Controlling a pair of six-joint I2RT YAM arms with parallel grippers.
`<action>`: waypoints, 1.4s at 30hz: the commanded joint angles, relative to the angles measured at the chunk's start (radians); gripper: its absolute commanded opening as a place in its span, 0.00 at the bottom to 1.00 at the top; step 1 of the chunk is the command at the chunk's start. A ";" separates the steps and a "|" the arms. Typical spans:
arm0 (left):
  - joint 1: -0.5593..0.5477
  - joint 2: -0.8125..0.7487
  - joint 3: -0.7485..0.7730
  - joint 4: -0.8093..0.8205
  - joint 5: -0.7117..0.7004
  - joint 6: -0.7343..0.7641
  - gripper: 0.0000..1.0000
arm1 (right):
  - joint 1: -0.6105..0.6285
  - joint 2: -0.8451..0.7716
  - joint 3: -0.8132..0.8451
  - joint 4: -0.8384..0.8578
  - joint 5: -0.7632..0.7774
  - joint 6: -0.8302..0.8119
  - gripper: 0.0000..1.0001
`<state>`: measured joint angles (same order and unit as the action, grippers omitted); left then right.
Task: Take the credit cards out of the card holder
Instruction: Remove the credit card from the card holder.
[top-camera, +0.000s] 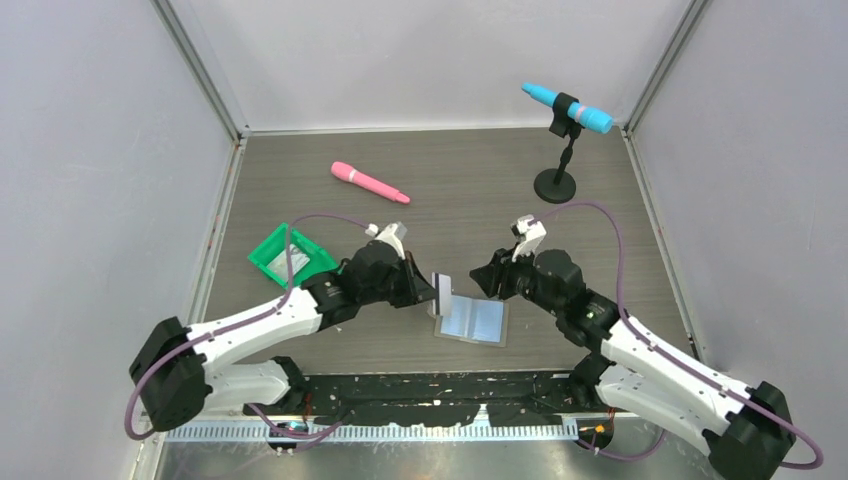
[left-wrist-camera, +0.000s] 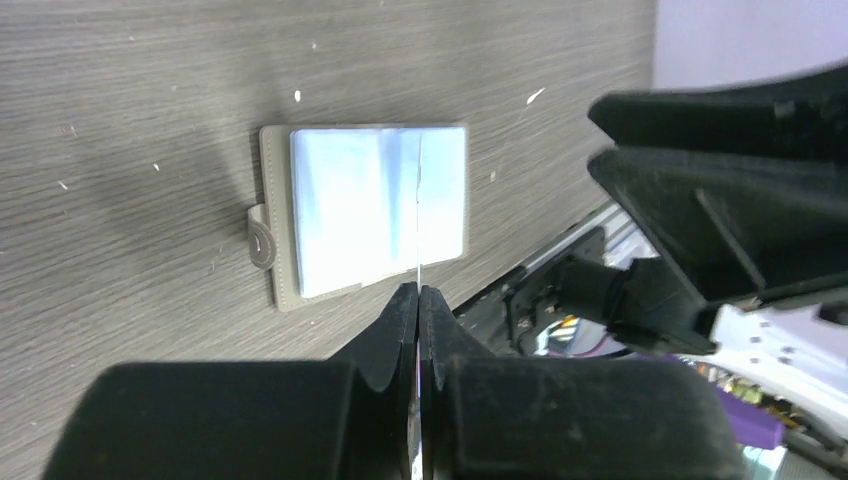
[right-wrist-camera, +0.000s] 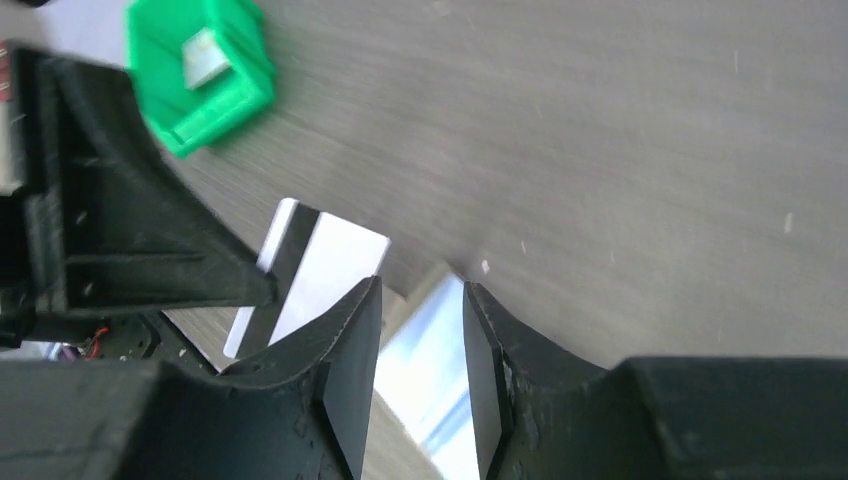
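The card holder (top-camera: 473, 320) lies open and flat on the table, its pale blue pockets up; it also shows in the left wrist view (left-wrist-camera: 350, 210) and between the right fingers (right-wrist-camera: 435, 370). My left gripper (top-camera: 432, 290) is shut on a credit card (top-camera: 443, 292) and holds it upright over the holder's left edge. In the left wrist view this card (left-wrist-camera: 417, 220) is a thin edge-on line running out of the gripper (left-wrist-camera: 417, 292). In the right wrist view the card (right-wrist-camera: 320, 270) is white with a dark stripe. My right gripper (right-wrist-camera: 420, 300) is open and empty well above the table, near the holder's back edge.
A green tray (top-camera: 290, 255) stands left of the left gripper with a pale card (right-wrist-camera: 203, 58) in it. A pink microphone (top-camera: 370, 183) lies at the back. A blue microphone (top-camera: 567, 108) rests on a black stand (top-camera: 555, 185) at the back right.
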<state>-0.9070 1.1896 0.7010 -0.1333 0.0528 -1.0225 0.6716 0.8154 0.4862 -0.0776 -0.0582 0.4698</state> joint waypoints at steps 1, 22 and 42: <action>0.062 -0.097 0.046 -0.068 0.040 -0.064 0.00 | 0.155 -0.089 -0.059 0.336 0.170 -0.339 0.44; 0.149 -0.278 0.001 -0.035 0.189 -0.317 0.00 | 0.605 0.055 -0.196 0.776 0.360 -1.238 0.58; 0.157 -0.404 0.047 -0.168 0.023 0.132 0.38 | 0.625 0.012 -0.021 0.360 0.525 -0.716 0.05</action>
<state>-0.7567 0.8364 0.7124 -0.2771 0.1398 -1.0962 1.3190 0.8459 0.3813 0.4282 0.4541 -0.4717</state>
